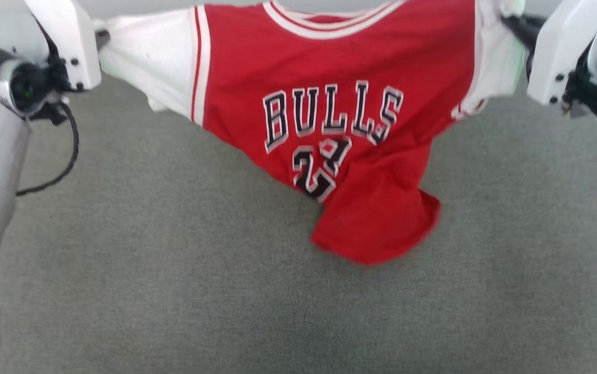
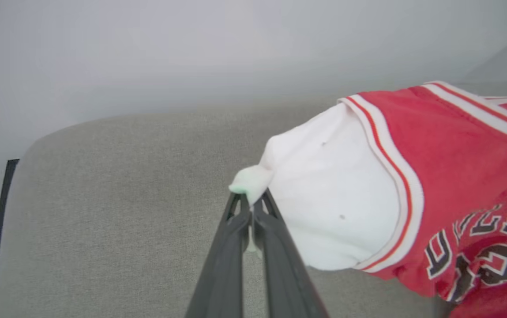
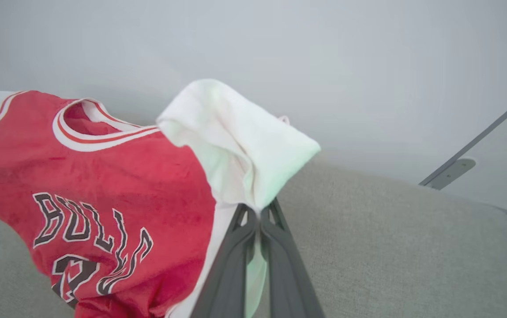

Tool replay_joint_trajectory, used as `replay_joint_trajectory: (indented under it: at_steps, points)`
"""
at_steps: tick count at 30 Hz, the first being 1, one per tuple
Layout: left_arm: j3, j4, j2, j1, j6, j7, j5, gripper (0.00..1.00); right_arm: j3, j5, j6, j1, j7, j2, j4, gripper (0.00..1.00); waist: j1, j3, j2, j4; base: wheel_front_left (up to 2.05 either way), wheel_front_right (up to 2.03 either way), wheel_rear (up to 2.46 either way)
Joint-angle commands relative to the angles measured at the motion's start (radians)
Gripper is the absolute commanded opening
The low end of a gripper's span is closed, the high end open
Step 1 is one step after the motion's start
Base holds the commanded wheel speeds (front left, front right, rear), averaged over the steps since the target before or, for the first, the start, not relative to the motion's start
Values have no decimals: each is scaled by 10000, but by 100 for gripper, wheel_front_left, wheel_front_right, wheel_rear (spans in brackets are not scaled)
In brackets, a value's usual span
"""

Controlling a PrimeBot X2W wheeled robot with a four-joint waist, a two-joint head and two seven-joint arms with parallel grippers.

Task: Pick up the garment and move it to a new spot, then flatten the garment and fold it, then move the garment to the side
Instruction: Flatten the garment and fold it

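Left end effector [image 2: 251,206] and right end effector [image 3: 260,213] clamp white sleeves of the "BULLS 23" garment [image 1: 329,62].

You've got the shirt [image 1: 340,93] stretched between your grippers: one sleeve pinched in the left gripper [image 2: 251,207], the other in the right gripper [image 3: 260,212] (hem sags nearer the right), above the surface [image 1: 173,270].

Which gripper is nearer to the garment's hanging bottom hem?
Right: the right gripper pinches the sleeve up-right of the hem; the left gripper pinches the opposite sleeve, farther off.
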Motion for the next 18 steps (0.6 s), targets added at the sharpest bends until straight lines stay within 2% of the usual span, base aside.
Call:
replay_joint_trajectory:
  at_steps: [1,9,18]
  points:
    - [30,-48,29,-163,79,-34,46,0,25,-67,-5,-117,-90,34,-51,0,0,-446,0,40,0,0,0]
    - [127,-196,102,-692,332,-133,48,0,331,-74,-6,-885,-338,198,119,0,0,-1321,0,-39,0,0,0]
    - [84,-242,199,-1172,448,-54,129,0,607,120,-5,-1396,-683,214,653,0,0,-1747,0,-114,0,0,0]
